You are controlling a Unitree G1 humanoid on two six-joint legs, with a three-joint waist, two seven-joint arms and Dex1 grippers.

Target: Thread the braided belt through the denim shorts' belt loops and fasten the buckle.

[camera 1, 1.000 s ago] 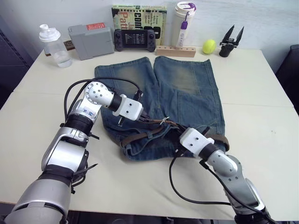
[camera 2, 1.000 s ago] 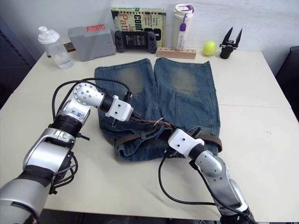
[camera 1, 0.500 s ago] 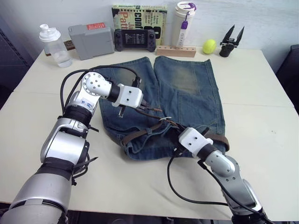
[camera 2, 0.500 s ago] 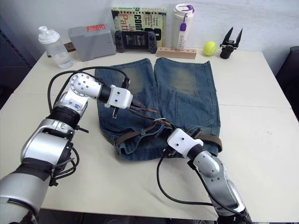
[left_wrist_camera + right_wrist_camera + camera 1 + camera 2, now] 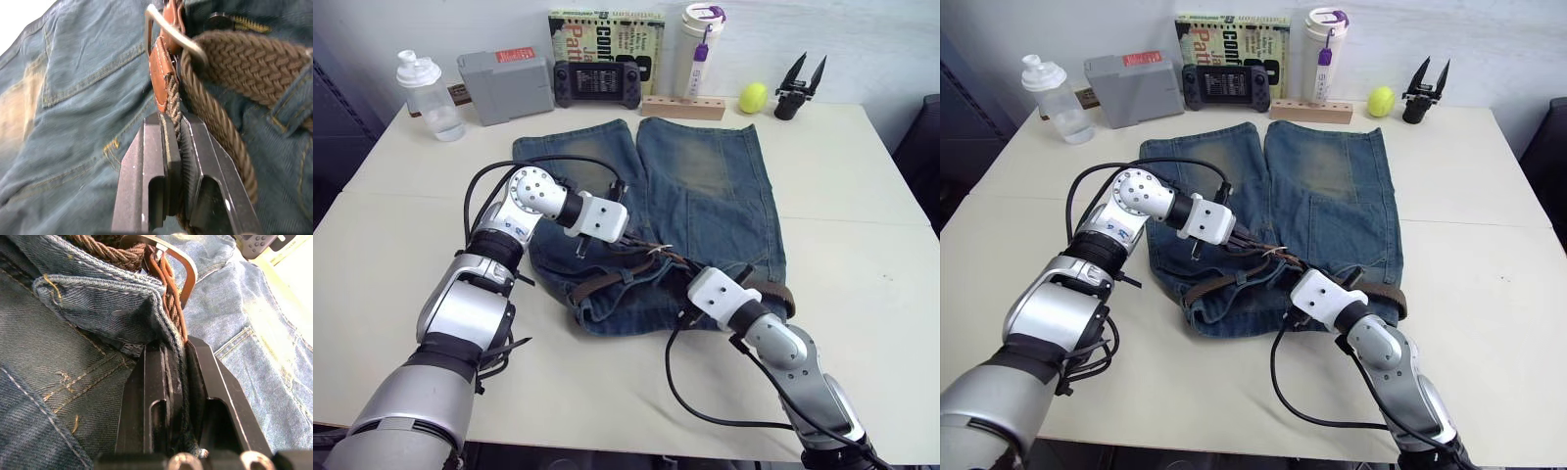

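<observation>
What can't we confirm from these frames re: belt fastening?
- Prong seating: in the left wrist view the buckle is cut by the top edge; in the head views it is too small.
- Belt loops threaded: the braided belt runs under the right claw and folds of the denim shorts.
- Belt tip: the left claw is shut on the strap; its far end isn't traceable.

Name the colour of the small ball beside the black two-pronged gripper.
Yellow-green ball, clearest in the left eye view.
</observation>
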